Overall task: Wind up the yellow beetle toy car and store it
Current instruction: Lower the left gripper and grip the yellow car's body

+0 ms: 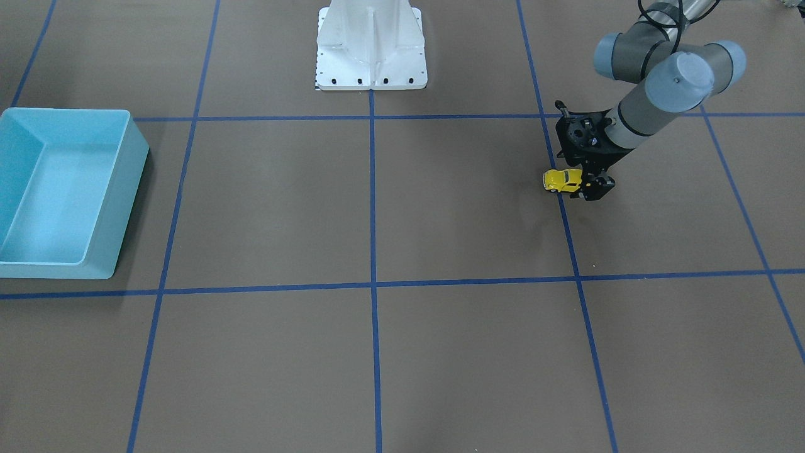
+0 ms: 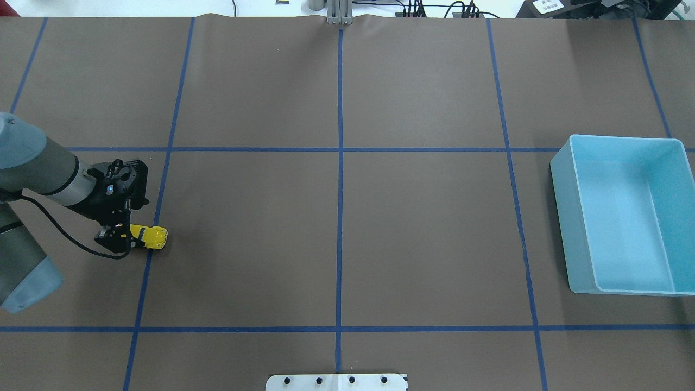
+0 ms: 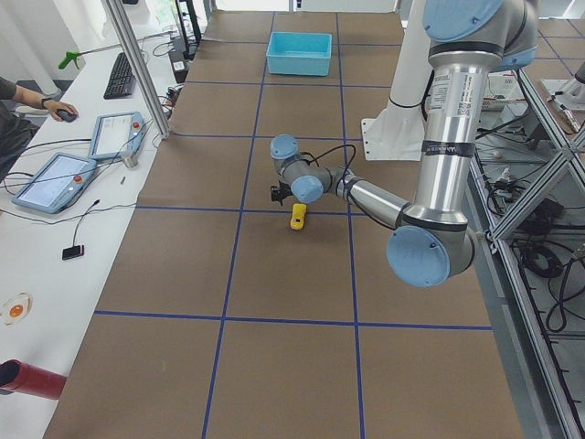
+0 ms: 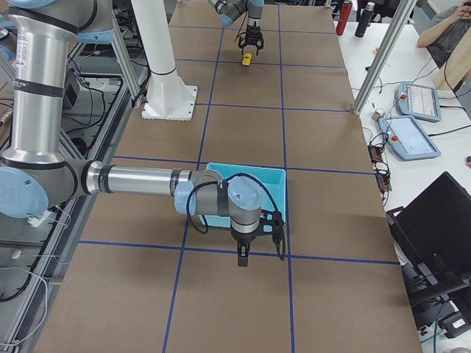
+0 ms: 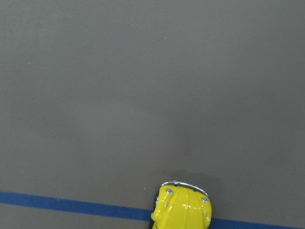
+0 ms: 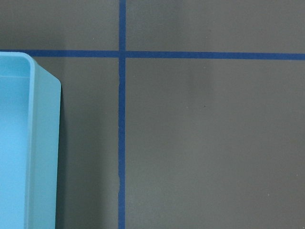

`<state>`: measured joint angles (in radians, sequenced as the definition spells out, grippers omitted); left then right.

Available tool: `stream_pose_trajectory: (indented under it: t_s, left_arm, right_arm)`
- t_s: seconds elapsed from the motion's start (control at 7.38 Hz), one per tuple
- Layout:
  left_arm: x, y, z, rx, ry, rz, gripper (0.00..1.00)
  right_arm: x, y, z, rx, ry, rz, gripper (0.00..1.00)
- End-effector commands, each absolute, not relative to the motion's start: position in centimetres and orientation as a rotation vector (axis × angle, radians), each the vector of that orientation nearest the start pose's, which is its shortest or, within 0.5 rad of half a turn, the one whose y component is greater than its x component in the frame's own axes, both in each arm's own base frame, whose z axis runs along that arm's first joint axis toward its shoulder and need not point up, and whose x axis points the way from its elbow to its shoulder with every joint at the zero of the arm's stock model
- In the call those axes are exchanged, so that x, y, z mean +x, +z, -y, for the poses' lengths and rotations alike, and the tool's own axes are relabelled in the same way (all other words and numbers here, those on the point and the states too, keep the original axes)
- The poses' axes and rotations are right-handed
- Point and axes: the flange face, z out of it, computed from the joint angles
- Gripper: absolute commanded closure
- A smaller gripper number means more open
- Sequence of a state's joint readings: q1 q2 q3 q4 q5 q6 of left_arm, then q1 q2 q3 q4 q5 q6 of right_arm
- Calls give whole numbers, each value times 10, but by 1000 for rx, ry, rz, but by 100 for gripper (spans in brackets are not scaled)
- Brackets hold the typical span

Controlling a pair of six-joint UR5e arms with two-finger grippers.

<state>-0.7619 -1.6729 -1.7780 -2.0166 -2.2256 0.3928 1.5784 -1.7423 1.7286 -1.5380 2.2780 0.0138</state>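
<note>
The yellow beetle toy car stands on its wheels on the brown table, across a blue tape line at the left side. It also shows in the front view and at the bottom edge of the left wrist view. My left gripper comes in low from behind the car, its fingers open near the car's rear end. The light blue bin stands empty at the far right. My right gripper hangs just beside the bin's near wall, seen only in the right side view; I cannot tell whether it is open or shut.
The white robot base stands at the table's robot side. Blue tape lines divide the table into squares. A side desk holds tablets, with an operator's arm at its far end. The bin's corner fills the right wrist view's left.
</note>
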Motion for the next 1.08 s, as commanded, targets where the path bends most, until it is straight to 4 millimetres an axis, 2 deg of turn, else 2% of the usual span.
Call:
stream_pose_trajectory:
  t_s: [0.0,0.14,0.54,0.95]
  left_arm:
    - [346,469,428,619,1350,-822,1]
    - [345,469,425,637,1352,-826,2]
    - [341,477,422,622,1343,-826,13]
    - [340,483,421,610,1340,-825,30]
  right_arm:
    - [72,660,420,17,14,707,0]
    - [72,660,420,17,14,707,0]
    - [72,660,420,17,14,707,0]
    - [72,658,421,21,12,707,0]
